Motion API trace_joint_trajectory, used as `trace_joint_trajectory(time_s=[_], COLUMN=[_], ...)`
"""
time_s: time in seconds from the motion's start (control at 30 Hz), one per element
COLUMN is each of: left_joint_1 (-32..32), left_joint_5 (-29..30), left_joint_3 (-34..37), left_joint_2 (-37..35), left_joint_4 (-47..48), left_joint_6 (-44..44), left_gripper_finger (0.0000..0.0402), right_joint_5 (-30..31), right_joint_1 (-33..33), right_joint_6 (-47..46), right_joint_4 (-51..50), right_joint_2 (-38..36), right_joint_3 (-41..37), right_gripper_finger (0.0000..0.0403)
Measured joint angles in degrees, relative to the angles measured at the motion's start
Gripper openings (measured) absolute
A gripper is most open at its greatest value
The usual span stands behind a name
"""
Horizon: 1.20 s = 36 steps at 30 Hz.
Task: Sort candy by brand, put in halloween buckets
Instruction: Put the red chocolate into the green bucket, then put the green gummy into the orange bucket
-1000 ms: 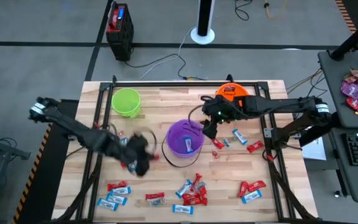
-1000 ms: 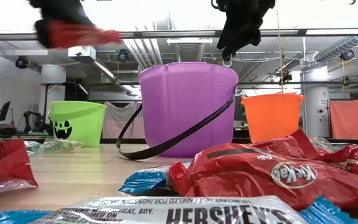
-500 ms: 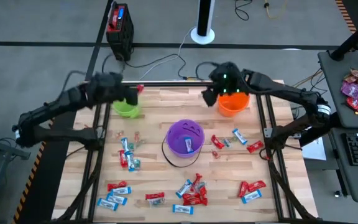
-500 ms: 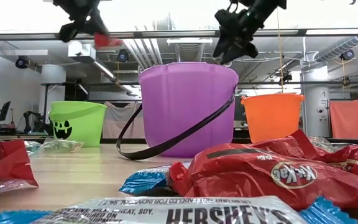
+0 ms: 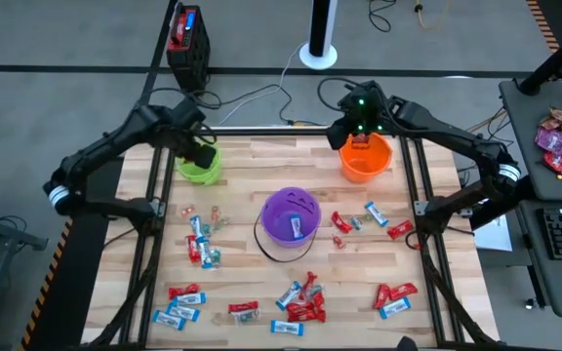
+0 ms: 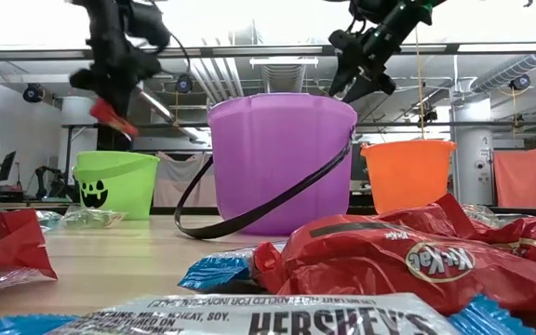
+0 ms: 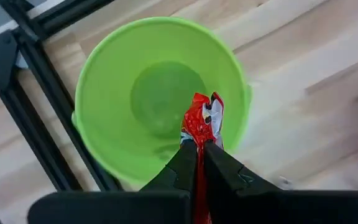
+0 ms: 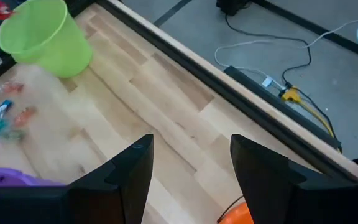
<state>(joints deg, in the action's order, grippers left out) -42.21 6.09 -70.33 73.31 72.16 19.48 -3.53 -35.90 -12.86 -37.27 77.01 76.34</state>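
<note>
Left gripper [image 7: 199,146] above the green bucket [image 7: 104,74], jaws clamped on a red candy [image 7: 201,121]. Candy's long axis runs out from the jaws toward the bucket floor; bucket mouth lies directly beyond it, so letting go should land it inside

Right gripper [image 8: 188,165] over the orange bucket [image 5: 364,161], jaws apart, holding nothing

Purple bucket [image 5: 291,216] mid-table [image 5: 261,166], a wrapper visible inside. Loose candy [image 5: 301,302] scattered along the near side, well apart from both arms
</note>
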Motion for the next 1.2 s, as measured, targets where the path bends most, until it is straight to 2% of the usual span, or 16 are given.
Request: trace_joint_trajectory(time_s=[0.17, 0.4, 0.67, 0.8, 0.93, 1.1, 1.2], left_joint_1=[-0.1, -0.1, 2.5, 6.8, 12.9, 21.3, 25.5], left_joint_5=[5.3, 6.0, 3.8, 3.3, 1.8, 1.7, 4.0], left_joint_3=[0.4, -0.1, -7.5, -11.9, -13.7, -12.5, -12.1], left_joint_2=[4.5, 6.8, 3.5, 0.0, -3.7, -7.8, -8.4], left_joint_4=[-0.3, -0.5, -1.3, -4.8, -10.8, -17.7, -19.3], left_joint_6=[-2.9, -4.4, -4.1, -2.6, -0.5, 2.6, 4.0], left_gripper_finger=[0.0033, 0.0092, 0.0113, 0.0114, 0.0114, 0.0114, 0.0114], right_joint_5=[-0.7, -3.3, -16.0, -17.3, -16.9, -13.2, -9.6], right_joint_1=[0.0, 0.1, 2.2, 7.7, 15.3, 23.6, 26.2], right_joint_6=[-0.7, -1.5, -5.7, -8.8, -11.1, -14.6, -11.2], right_joint_4=[-3.4, -10.7, -25.9, -33.8, -34.0, -29.3, -23.5], right_joint_2=[0.0, 0.0, -1.7, -3.4, -5.7, -9.3, -11.1], right_joint_3=[0.0, 0.0, -0.3, -2.2, -8.1, -20.1, -26.7], right_gripper_finger=[0.0205, 0.0206, 0.0205, 0.0205, 0.0205, 0.0205, 0.0205])
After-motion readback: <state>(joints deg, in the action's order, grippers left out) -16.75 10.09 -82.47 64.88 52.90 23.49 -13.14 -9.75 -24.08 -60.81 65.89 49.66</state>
